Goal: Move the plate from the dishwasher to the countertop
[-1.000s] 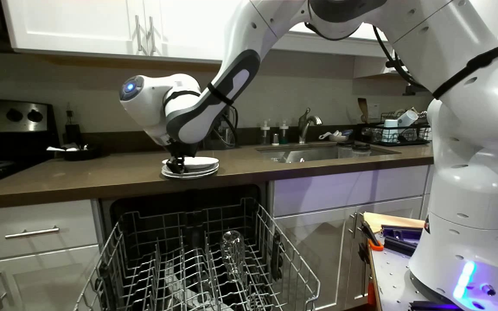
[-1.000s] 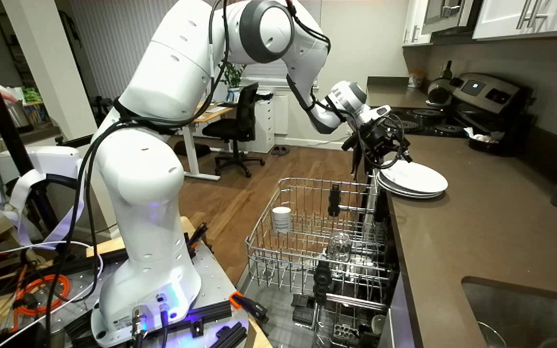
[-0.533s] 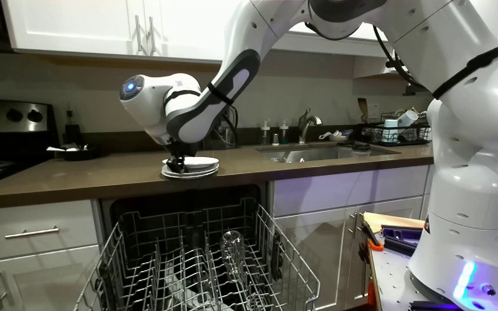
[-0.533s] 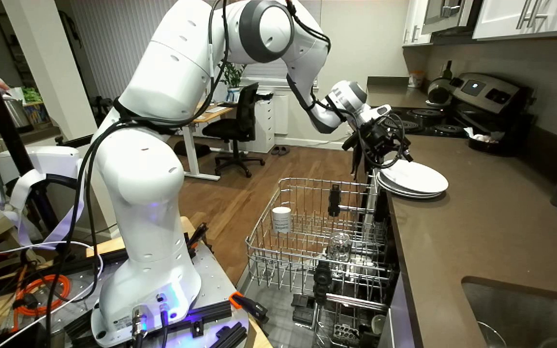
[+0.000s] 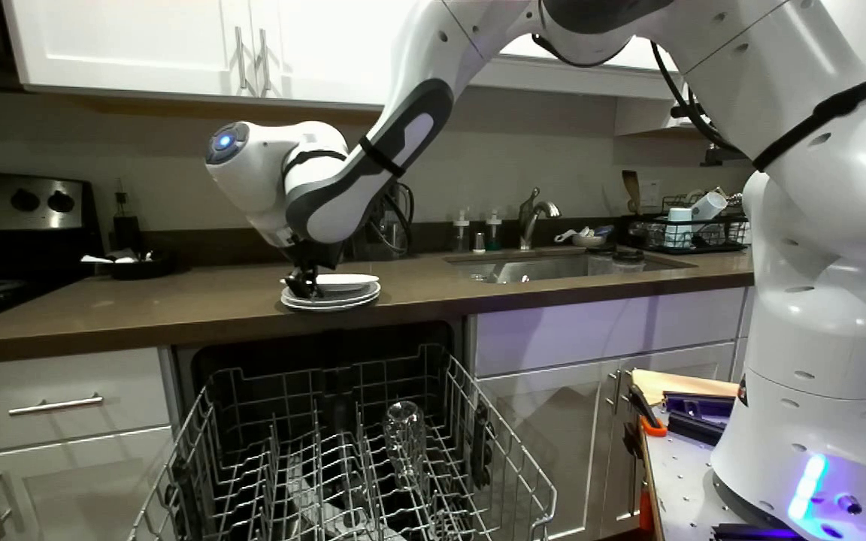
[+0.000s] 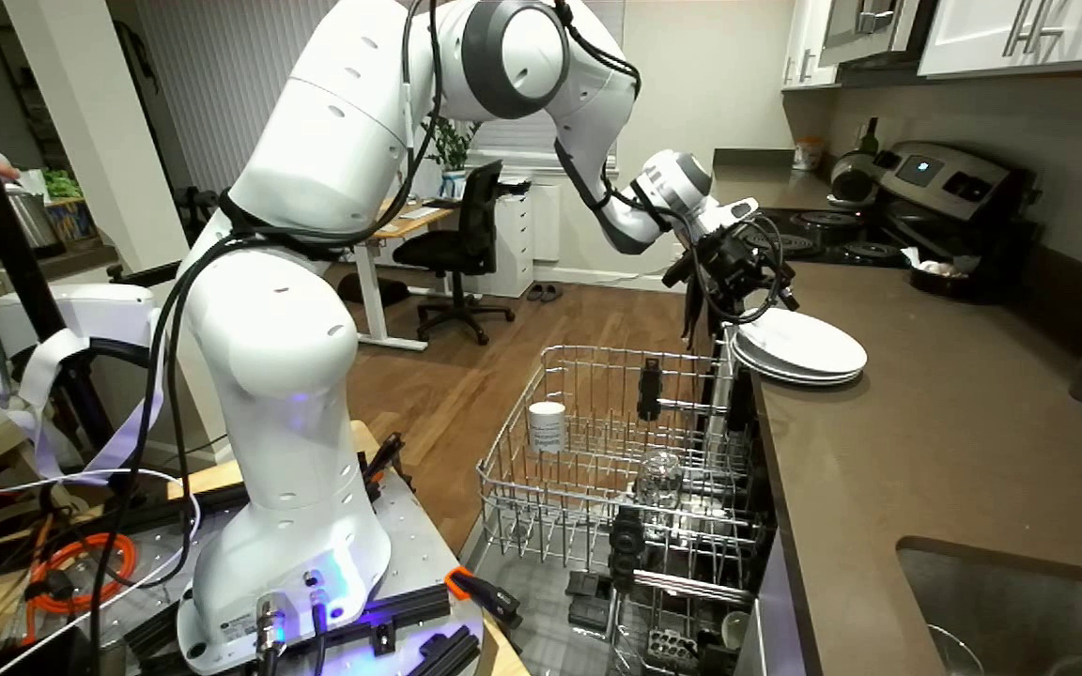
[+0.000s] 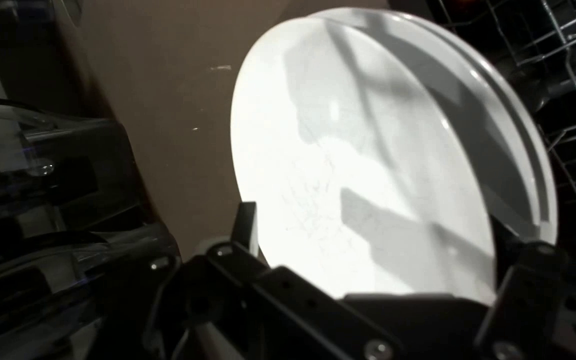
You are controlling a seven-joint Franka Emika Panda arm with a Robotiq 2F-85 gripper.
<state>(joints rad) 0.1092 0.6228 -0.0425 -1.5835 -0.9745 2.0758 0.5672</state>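
Note:
A white round plate lies on top of more white plates on the brown countertop, in both exterior views. In the wrist view the top plate is shifted and tilted against the plates under it. My gripper is at the rim of the top plate. In the wrist view its fingers are spread wide, with the plate's near end between them. The right fingertip is partly hidden beyond the plate's edge. The dishwasher's wire rack is pulled out below the counter edge.
In the rack stand a clear glass and a white cup. The sink is set into the counter. A stove and a dark bowl are beyond the plates. A dark clear container stands near the gripper.
My gripper has moved slightly up and to the side. The top plate has shifted very slightly the same way. The plates under it have not visibly moved.

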